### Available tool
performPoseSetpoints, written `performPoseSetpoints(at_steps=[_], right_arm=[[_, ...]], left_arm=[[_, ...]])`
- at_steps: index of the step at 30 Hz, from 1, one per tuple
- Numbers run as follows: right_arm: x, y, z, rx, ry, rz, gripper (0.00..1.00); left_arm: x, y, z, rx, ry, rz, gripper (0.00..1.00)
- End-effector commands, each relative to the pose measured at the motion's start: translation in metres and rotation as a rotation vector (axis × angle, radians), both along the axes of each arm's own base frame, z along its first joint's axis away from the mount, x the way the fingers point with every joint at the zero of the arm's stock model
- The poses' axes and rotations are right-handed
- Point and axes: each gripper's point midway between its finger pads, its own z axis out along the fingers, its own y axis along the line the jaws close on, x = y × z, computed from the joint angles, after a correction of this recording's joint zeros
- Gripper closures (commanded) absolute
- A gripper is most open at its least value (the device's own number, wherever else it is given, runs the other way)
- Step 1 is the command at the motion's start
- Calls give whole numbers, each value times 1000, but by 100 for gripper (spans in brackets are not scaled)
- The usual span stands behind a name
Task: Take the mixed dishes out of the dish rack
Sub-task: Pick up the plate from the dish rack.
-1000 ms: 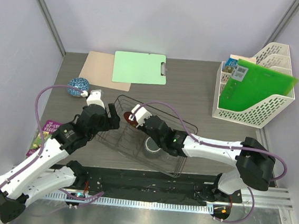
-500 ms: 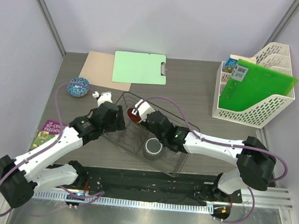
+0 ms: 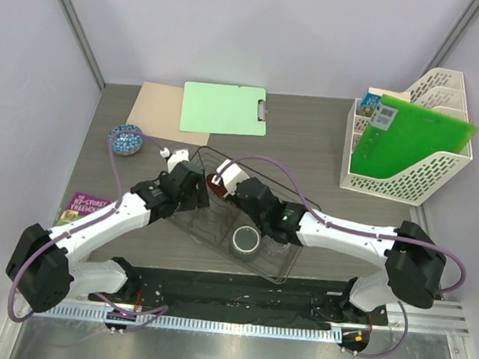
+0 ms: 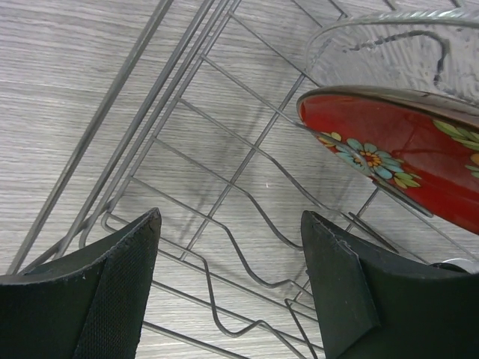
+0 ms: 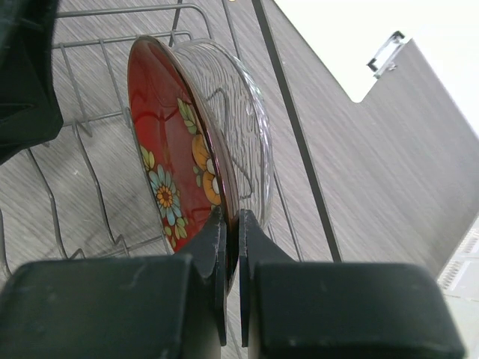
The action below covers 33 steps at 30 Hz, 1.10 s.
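The dark wire dish rack [image 3: 208,238] lies mid-table. A red floral plate [image 5: 168,172] stands on edge in its prongs, with the large clear glass bowl [image 5: 243,112] right behind it. My right gripper [image 5: 232,224] is shut on the plate's rim; it also shows in the top view [image 3: 225,184]. The grey mug [image 3: 245,242] stands in the rack's near part. My left gripper [image 4: 232,284] is open and empty over the rack's wires, beside the plate [image 4: 404,157] and glass bowl [image 4: 389,45]. The blue patterned bowl [image 3: 125,140] sits on the table at the left. I cannot make out the glass cup.
A green clipboard [image 3: 224,108] and a tan sheet [image 3: 157,106] lie at the back. A white mesh file holder [image 3: 413,141] with a green folder stands at the back right. A book [image 3: 84,209] lies at the left edge.
My left arm has moved down and slightly right, over the rack's left end. My right gripper stays at the red plate.
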Motion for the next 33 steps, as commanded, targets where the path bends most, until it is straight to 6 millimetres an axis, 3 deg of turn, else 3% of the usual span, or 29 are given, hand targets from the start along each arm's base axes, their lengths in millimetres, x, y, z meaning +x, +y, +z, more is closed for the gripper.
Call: performPoseSetpoints(at_steps=[1, 14, 20, 25, 33], right_arm=[[22, -5, 49, 32, -169, -121, 99], [44, -43, 45, -143, -448, -356, 99], [42, -39, 56, -68, -459, -340, 99], [41, -36, 85, -4, -474, -326, 99], [39, -36, 96, 18, -464, -311, 99]], left_arm=[[17, -14, 16, -70, -46, 13, 25], [23, -23, 19, -103, -36, 4, 25], [27, -23, 23, -107, -36, 5, 25], [29, -23, 23, -115, -30, 7, 25], [31, -26, 18, -130, -12, 11, 25]])
